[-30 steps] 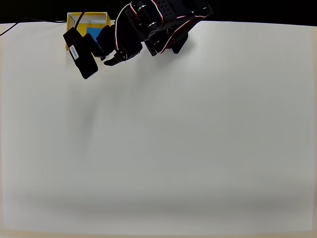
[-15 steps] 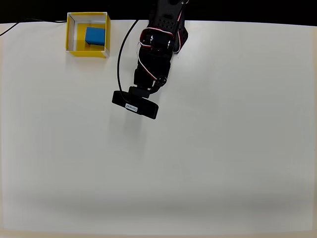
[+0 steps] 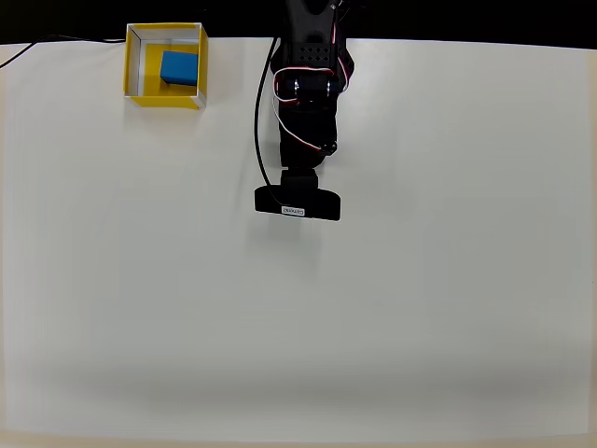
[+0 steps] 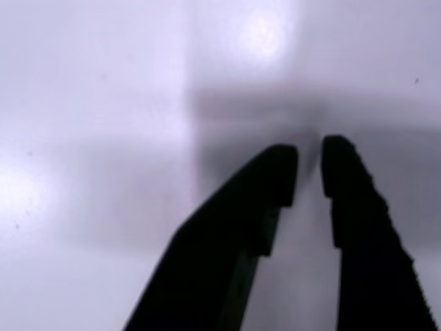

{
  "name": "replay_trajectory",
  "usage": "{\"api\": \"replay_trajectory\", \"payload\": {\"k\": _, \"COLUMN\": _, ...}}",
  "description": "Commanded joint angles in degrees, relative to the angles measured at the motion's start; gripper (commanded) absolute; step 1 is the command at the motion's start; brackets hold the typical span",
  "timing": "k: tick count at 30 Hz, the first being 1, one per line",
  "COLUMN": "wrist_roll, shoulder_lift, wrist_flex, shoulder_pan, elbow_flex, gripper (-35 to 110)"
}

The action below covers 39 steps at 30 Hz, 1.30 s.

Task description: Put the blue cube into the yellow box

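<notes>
My hand [image 4: 309, 162] is down at the bare white counter [image 3: 392, 308], and in the wrist view my two dark fingers [image 4: 344, 186] stand nearly together, with only a thin gap between the tips. Nothing is between them. The surface under them is pale and blurred, with a soft shadow around the tips.

In the overhead view my black arm [image 3: 306, 93] reaches from the far edge of the counter toward the middle, with the flat black camera bar [image 3: 298, 203] across its end; my fingers are hidden under it there.

The small bright-blue matte cube [image 3: 179, 67] lies inside the small square yellow open-topped box with whitish rims [image 3: 166, 96], toward its right wall. The box stands at the far left corner of the counter, well apart from my hand.
</notes>
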Motion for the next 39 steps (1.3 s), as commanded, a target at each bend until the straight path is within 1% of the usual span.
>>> {"api": "replay_trajectory", "payload": {"k": 1, "wrist_roll": 0.62, "shoulder_lift": 1.32, "wrist_flex": 1.05, "shoulder_pan": -0.44, "elbow_flex": 1.49, "gripper": 0}}
{"api": "replay_trajectory", "payload": {"k": 4, "wrist_roll": -0.18, "shoulder_lift": 1.32, "wrist_flex": 1.05, "shoulder_pan": -0.18, "elbow_flex": 1.49, "gripper": 1}}
{"api": "replay_trajectory", "payload": {"k": 7, "wrist_roll": 1.58, "shoulder_lift": 1.32, "wrist_flex": 1.05, "shoulder_pan": 0.62, "elbow_flex": 1.49, "gripper": 1}}
{"api": "replay_trajectory", "payload": {"k": 9, "wrist_roll": 5.36, "shoulder_lift": 1.32, "wrist_flex": 0.88, "shoulder_pan": 0.62, "elbow_flex": 1.49, "gripper": 1}}
{"api": "replay_trajectory", "payload": {"k": 39, "wrist_roll": 5.36, "shoulder_lift": 1.14, "wrist_flex": 0.7, "shoulder_pan": 0.26, "elbow_flex": 1.49, "gripper": 1}}
